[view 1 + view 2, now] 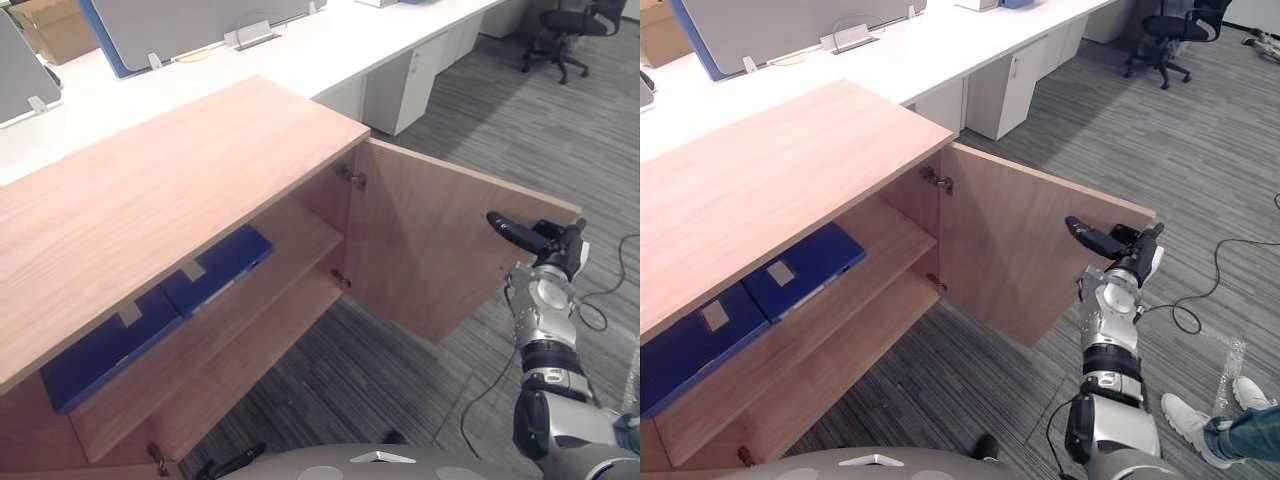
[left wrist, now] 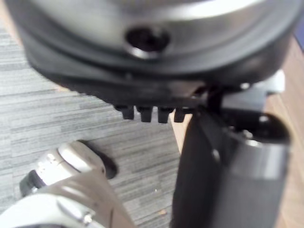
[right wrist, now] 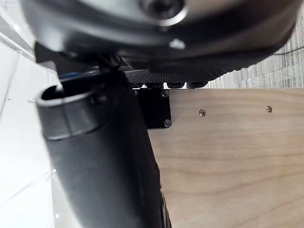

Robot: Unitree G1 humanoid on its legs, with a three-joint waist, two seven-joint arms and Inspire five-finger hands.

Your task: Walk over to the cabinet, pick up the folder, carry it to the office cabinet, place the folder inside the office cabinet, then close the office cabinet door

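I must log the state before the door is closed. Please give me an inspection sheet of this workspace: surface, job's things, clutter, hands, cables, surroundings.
surface: cabinet top, light wood.
job's things: right blue folder and left blue folder lie flat side by side on the upper shelf; door stands wide open.
clutter: nothing seen.
hands: right hand at the door's free edge; left hand low, before the cabinet's front.
cables: black cable on the carpet near the right arm.
surroundings: white desk behind the cabinet, black office chair, grey carpet, a person's shoe on the robot's right.
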